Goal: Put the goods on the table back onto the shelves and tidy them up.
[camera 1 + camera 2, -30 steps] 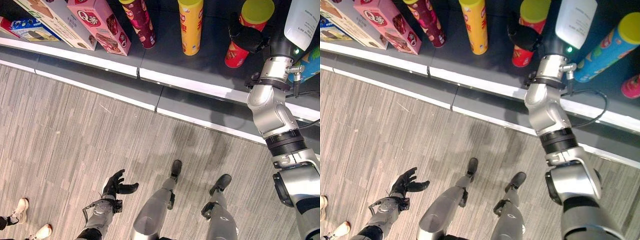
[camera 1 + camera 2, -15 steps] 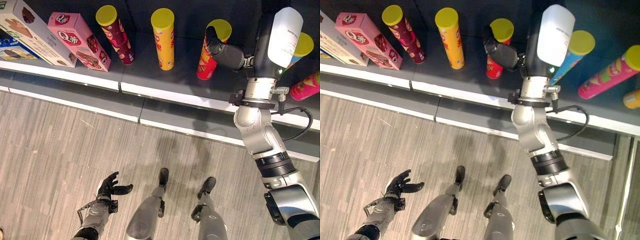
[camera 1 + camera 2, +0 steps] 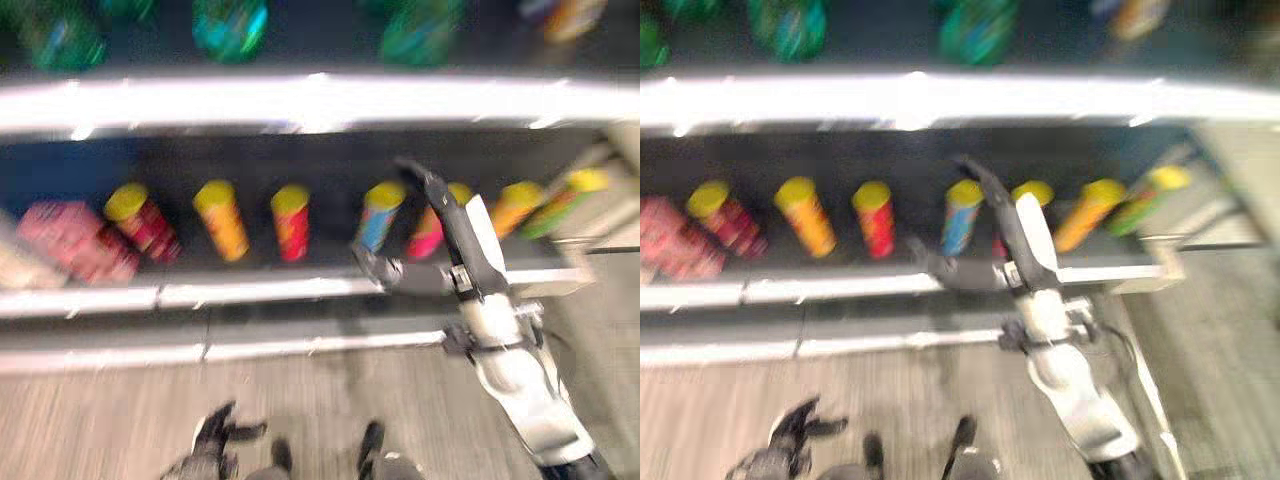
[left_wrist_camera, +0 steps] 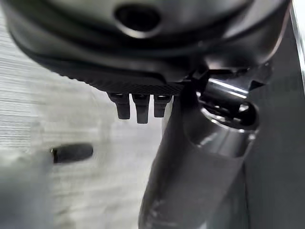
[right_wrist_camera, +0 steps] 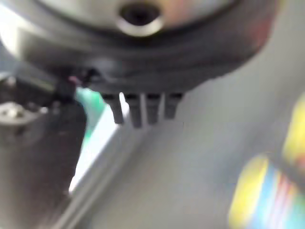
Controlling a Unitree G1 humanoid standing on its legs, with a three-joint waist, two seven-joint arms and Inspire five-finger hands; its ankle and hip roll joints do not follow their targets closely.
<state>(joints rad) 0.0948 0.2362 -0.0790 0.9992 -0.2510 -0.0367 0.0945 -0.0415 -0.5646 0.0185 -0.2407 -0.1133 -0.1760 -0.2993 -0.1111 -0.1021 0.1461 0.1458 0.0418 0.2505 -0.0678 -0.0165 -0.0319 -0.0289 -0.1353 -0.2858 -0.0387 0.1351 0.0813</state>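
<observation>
Left eye view looks at a dark shelf (image 3: 300,265) with a pale front edge, where a row of tall snack cans stands side by side: a dark red can (image 3: 143,220) with a yellow lid at the robot's left, then a yellow can (image 3: 222,217), a red can (image 3: 291,220), a blue can (image 3: 378,214), a pink can (image 3: 428,228) partly hidden behind the arm, an orange can (image 3: 515,206) and a green can (image 3: 560,198) leaning toward the right. A pink box (image 3: 70,238) lies at the far left end of the same shelf, just beside the dark red can. Above, a second shelf (image 3: 320,98) carries green and teal packs (image 3: 232,24), too blurred to tell apart. The right hand (image 3: 437,205) is raised in front of the lower shelf, between the blue can and the pink can; its fingers (image 3: 415,172) stretch out straight and hold nothing, and its thumb (image 3: 368,265) juts toward the shelf edge. In the right wrist view the fingers (image 5: 143,109) show as short straight stubs, apart from the blue can (image 5: 259,191). The left hand (image 3: 212,440) hangs low over the grey floor (image 3: 100,420), fingers spread loosely and empty; the left wrist view shows those fingers (image 4: 138,106) straight, with nothing between them.
</observation>
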